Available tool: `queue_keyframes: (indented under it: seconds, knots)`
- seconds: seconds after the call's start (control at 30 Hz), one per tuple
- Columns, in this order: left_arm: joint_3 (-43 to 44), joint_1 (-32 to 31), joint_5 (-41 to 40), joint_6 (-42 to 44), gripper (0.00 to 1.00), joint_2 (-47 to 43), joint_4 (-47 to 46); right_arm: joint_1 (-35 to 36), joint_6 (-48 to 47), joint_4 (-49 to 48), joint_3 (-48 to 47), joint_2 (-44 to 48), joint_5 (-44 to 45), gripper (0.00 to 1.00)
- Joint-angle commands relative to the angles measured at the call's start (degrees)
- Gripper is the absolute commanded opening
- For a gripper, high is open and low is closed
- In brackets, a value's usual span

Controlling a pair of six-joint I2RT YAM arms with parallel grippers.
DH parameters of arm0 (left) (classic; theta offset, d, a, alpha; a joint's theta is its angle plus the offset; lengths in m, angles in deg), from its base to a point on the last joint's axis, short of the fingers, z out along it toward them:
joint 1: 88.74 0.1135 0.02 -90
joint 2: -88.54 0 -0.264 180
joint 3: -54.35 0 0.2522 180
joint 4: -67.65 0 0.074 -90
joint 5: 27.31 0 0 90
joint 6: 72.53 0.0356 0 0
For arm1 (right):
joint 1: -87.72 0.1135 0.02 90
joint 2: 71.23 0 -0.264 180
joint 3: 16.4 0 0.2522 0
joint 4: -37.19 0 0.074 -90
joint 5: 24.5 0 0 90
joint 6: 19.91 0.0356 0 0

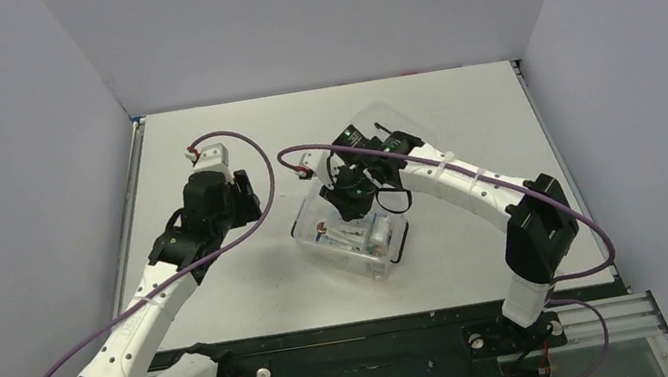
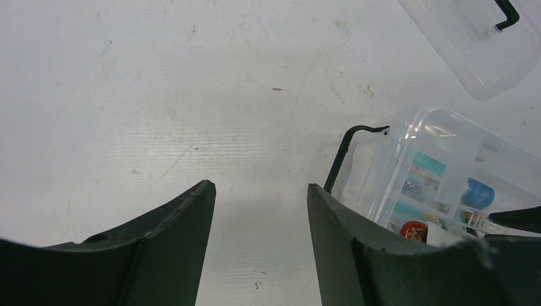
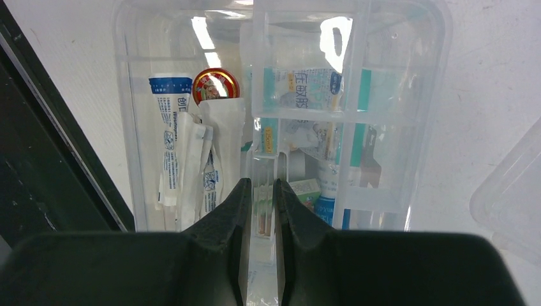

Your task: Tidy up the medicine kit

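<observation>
Medicine kit (image 1: 351, 243): middle of the table (image 1: 226, 297), at 12 o'clock from the arm bases, open.
Lid (image 1: 391, 124): off, lying just beyond the kit at 1 o'clock, black handle up.
Right gripper (image 3: 258, 186): down inside the kit, jaws almost together, clamped on the near wall of the shallow clear tray (image 3: 306, 116), judging by the thin plastic strip between the fingers.
Left gripper (image 2: 260, 188): at 9 o'clock of the kit, above bare table, jaws half open, holding nothing.
Step in hand: most likely seating the tray into the far half of the kit, over the boxes beneath.
Doing it well: hold the tray level and lower it straight. Square its corners with the kit's walls before letting go. Mind the white packets (image 3: 171, 146) by the tray's near wall, a likely snag. Pinch firmly without crushing, given thin, slick plastic. Part the jaws only once the rim rests evenly. Brace with the left arm near the black clip (image 2: 344, 153) if the kit slides.
Writing, packets: "Woundplast" in blue down the white wrapper, Chinese characters under a blue band.
Writing, teal-and-white box (image 3: 306, 86): Chinese print, too blurred through the tray to read with confidence.
Writing, round red-and-gold tin (image 3: 214, 86): nothing legible.
</observation>
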Motion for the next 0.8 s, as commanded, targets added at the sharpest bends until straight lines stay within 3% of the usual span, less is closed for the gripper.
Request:
queue_keyframes:
  seconds: [0.0,0.27,0.47,0.77]
  knots:
    - [0.4,0.4,-0.8,-0.5,0.53,-0.6,-1.1,1.8,1.1,-1.4,0.8,-1.9,-2.6,0.0]
    - [0.2,0.4,-0.8,-0.5,0.53,-0.7,-1.0,2.0,3.8,-2.0,2.0,-3.5,-1.5,0.0]
    - [0.2,0.3,-0.5,-0.6,0.53,-0.6,-1.0,1.8,6.1,-2.3,2.6,-1.6,0.5,0.18]
    - [0.1,0.4,-0.3,-0.6,0.53,-0.4,-1.1,0.1,11.5,-4.8,4.2,3.3,4.5,0.31]
